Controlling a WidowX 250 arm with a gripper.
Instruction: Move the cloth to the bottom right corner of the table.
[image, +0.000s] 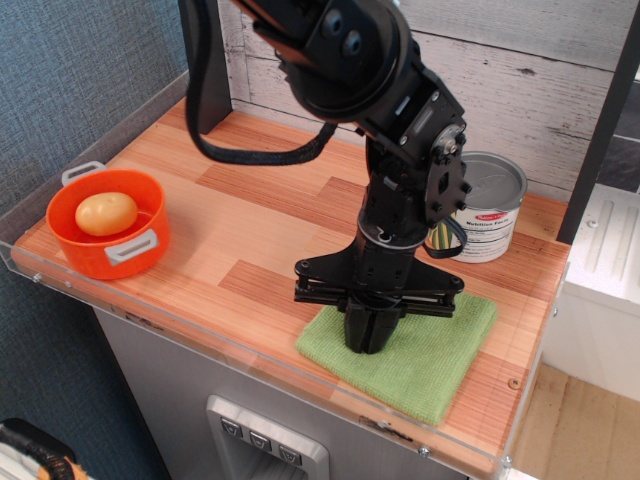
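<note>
Fingers of the black gripper (370, 338) are drawn together and pressed straight down onto the light green cloth (415, 355); whether a pinch of fabric is caught between them cannot be told from this angle. A black crossbar is carried just above the fingers, and the bulky black arm (385, 110) is seen rising from it toward the upper middle of the frame. The cloth is laid flat in the lower right of the wood-plank table (260, 230), its lower corner close to the clear acrylic edge. Behind the arm, at right of centre, a tin can (482, 206) is stood upright, apart from the cloth. At the left of the frame, a potato (106, 213) is held in an orange pot (110, 240).
</note>
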